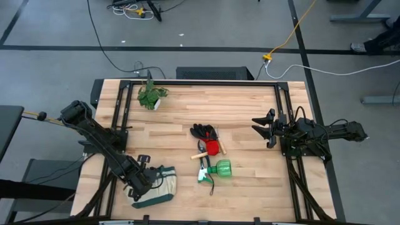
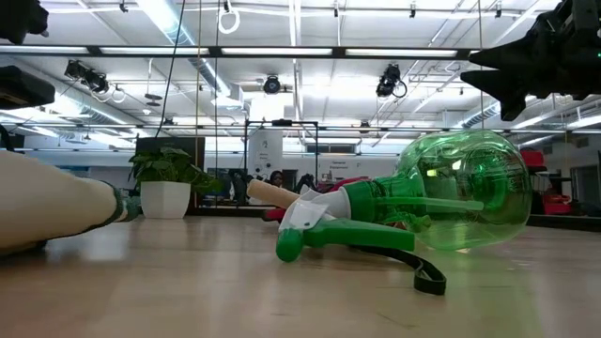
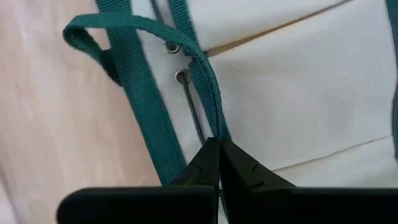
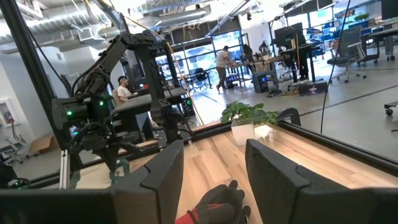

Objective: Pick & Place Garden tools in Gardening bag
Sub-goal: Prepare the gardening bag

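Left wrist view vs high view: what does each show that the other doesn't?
Only the left wrist view: the left gripper shut on the gardening bag's green loop handle, with the strap's rivets and stitching plain.

Only the high view: the whole table, the right gripper open and waiting at the right side, the black gloves, the wooden-handled tools, the green spray bottle and the potted plant.

Both: the beige gardening bag at the left gripper, lying on the wood.
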Tool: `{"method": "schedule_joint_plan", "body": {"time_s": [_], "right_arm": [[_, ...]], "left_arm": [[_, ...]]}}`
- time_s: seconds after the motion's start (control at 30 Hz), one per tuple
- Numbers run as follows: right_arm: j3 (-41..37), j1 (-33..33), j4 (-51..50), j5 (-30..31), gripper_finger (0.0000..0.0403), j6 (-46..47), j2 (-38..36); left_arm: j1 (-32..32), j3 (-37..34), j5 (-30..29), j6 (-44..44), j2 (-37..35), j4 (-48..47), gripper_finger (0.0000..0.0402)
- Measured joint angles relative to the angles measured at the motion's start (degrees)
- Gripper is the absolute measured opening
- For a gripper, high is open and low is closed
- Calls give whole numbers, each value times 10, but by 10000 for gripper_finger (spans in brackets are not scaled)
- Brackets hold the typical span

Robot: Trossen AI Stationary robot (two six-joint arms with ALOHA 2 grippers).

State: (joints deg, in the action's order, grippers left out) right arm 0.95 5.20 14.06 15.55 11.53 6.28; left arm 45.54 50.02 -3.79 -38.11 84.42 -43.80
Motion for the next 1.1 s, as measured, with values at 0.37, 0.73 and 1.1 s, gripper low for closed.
{"method": "schedule_joint_plan", "body": {"time_s": [0.37, 0.73, 1.1], "right_arm": [[0, 0, 0, 0, 173, 0, 0], [0, 0, 0, 0, 173, 0, 0], [0, 0, 0, 0, 173, 0, 0]], "left_arm": [[-11, 51, -41, 12, 0, -108, 2], [-11, 161, -152, 19, -1, -282, 2], [-51, 239, -245, 34, -1, -417, 2]]}}
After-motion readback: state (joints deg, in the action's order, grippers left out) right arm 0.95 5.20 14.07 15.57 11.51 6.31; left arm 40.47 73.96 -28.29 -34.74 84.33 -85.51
